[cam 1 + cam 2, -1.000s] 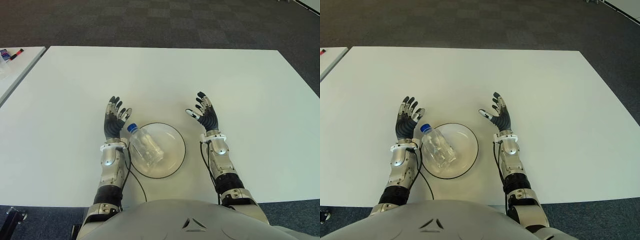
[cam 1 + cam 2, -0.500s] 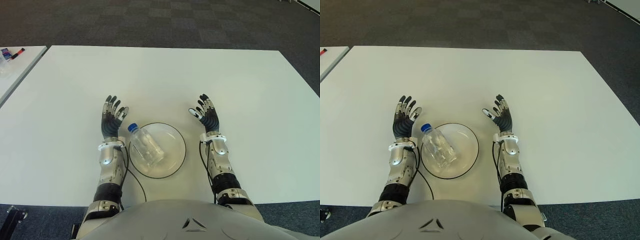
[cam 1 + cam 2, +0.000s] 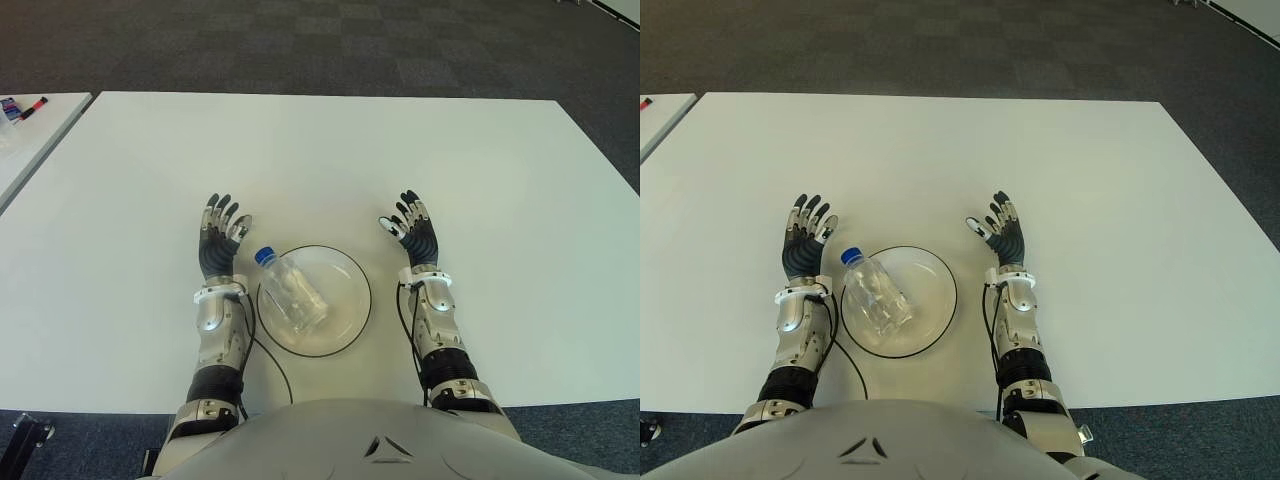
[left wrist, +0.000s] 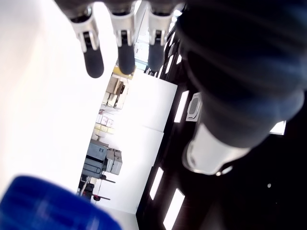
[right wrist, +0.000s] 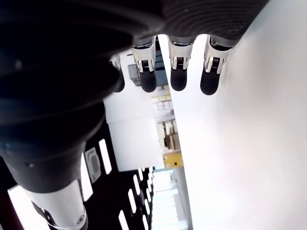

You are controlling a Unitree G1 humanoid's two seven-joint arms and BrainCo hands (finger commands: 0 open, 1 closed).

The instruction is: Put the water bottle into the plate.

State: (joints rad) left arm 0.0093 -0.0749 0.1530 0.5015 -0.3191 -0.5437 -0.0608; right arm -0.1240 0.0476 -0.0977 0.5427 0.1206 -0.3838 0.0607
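Observation:
A clear water bottle [image 3: 291, 290] with a blue cap [image 3: 263, 257] lies on its side in the glass plate [image 3: 352, 296], cap over the plate's left rim. My left hand [image 3: 217, 240] is just left of the cap, fingers spread and holding nothing; its wrist view shows the blue cap [image 4: 53, 206] close by. To the right of the plate my right hand [image 3: 414, 229] is likewise open with straight fingers, and nothing is in it.
The white table [image 3: 330, 150] stretches wide around the plate. A second white table [image 3: 30, 135] stands at the far left with small items on it. Dark carpet [image 3: 300, 40] lies beyond the far edge.
My left hand has drawn a little left, away from the bottle cap. My right hand has shifted slightly and straightened. The bottle stays in the plate.

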